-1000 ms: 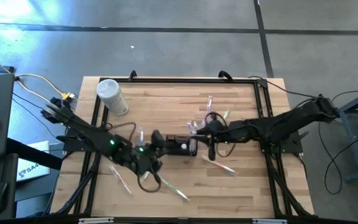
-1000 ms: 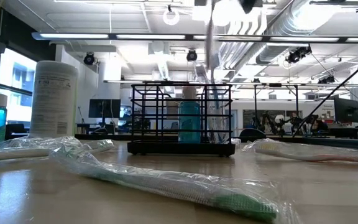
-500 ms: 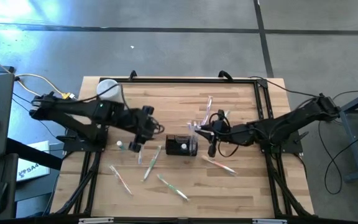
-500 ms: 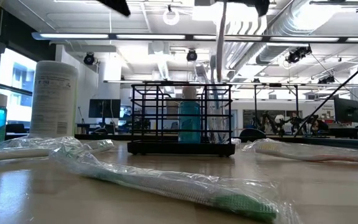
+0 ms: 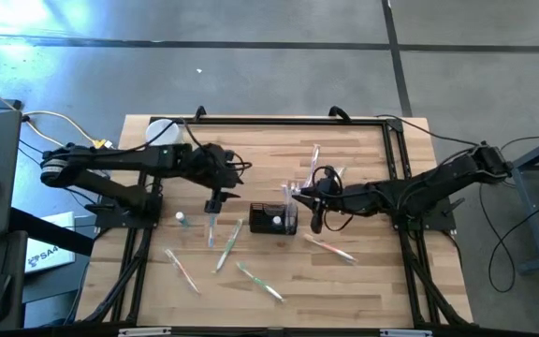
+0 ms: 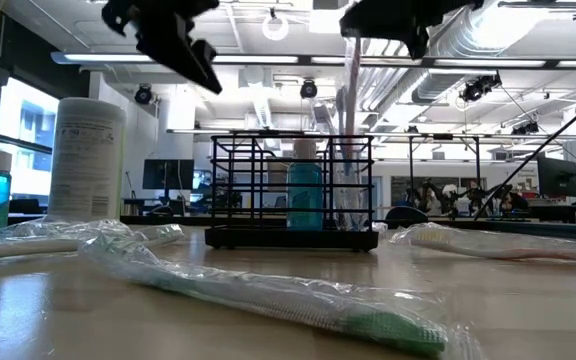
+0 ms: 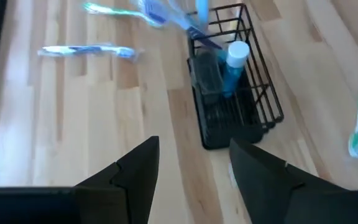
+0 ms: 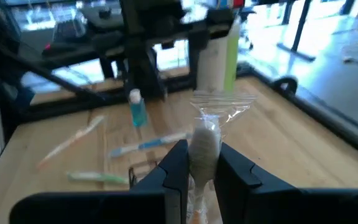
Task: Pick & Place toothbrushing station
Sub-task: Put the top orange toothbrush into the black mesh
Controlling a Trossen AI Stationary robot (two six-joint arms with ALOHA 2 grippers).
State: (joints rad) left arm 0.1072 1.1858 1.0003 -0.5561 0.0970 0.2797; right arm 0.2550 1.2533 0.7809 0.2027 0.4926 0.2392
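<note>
The black wire caddy (image 5: 272, 218) stands on its base at the middle of the table, with a blue bottle (image 7: 232, 62) in it. It also shows in the low view (image 6: 291, 190). My right gripper (image 5: 299, 196) is just right of and above the caddy, shut on a plastic-wrapped toothbrush (image 6: 350, 110). My left gripper (image 5: 214, 200) hangs open and empty above the table, left of the caddy. In its wrist view (image 7: 194, 146) the caddy lies ahead of the fingers. My right gripper pinches the wrapped toothbrush near its upper end (image 8: 204, 146) between its two fingers. The fingers come about level from the table's right and lie across the brush. The brush hangs upright below them, its lower part (image 6: 348, 190) inside the caddy's right-hand compartment.
A white cylindrical container (image 5: 165, 140) stands at the far left. A small teal bottle (image 5: 182, 219) stands left of the caddy. Several wrapped toothbrushes lie around, among them one (image 5: 225, 245) near the caddy's left, one (image 5: 260, 282) toward the near edge and one (image 5: 330, 247) at the right.
My left gripper has come down on the caddy's left and moved toward the table's far side. My right gripper has come down over the caddy with the wrapped toothbrush, which stays upright.
</note>
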